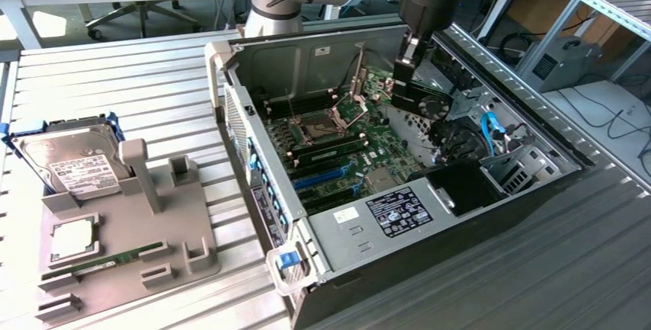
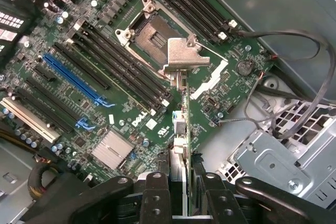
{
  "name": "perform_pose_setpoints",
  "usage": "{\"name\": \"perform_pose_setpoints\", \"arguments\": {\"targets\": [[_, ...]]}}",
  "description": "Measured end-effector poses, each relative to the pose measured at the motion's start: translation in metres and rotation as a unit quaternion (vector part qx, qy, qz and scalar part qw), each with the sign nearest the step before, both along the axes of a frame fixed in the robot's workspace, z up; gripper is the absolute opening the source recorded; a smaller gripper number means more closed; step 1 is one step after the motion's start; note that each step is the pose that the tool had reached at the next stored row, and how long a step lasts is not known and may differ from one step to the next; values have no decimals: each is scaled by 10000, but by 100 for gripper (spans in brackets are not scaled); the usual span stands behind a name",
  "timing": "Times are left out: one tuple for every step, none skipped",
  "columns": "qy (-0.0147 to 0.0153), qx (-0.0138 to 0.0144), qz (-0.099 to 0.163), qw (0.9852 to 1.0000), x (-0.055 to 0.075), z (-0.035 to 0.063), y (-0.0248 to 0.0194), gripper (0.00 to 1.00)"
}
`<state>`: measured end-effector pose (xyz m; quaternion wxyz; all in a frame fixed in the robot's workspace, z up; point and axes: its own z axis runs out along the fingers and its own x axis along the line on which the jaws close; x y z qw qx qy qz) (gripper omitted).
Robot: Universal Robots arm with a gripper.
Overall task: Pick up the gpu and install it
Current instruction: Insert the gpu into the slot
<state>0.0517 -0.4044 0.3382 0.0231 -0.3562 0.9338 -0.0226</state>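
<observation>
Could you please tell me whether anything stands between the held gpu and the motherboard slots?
Nothing visible does. The end effector grips the gpu edge-on above the motherboard, whose blue slots lie bare. The cables run beside the metal cage, apart from the card.

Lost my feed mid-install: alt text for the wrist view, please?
The gripper is shut on the gpu, seen edge-on with its silver bracket at the far end, above the green motherboard. Blue slots and the CPU socket show on the board.
</observation>
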Motion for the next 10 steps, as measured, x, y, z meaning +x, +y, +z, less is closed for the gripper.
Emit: {"name": "perform_pose_setpoints", "arguments": {"targets": [[0, 0, 24, 10000, 0, 0, 0, 27], [0, 0, 46, 10000, 0, 0, 0, 27], [0, 0, 71, 10000, 0, 0, 0, 27], [0, 0, 93, 10000, 0, 0, 0, 27], [0, 0, 138, 9999, 0, -1, 0, 27], [0, 0, 191, 9998, 0, -1, 0, 27], [0, 0, 236, 9997, 0, -1, 0, 27], [0, 0, 256, 9997, 0, -1, 0, 27], [0, 0, 278, 9996, 0, -1, 0, 27], [0, 0, 298, 9996, 0, -1, 0, 27]]}}
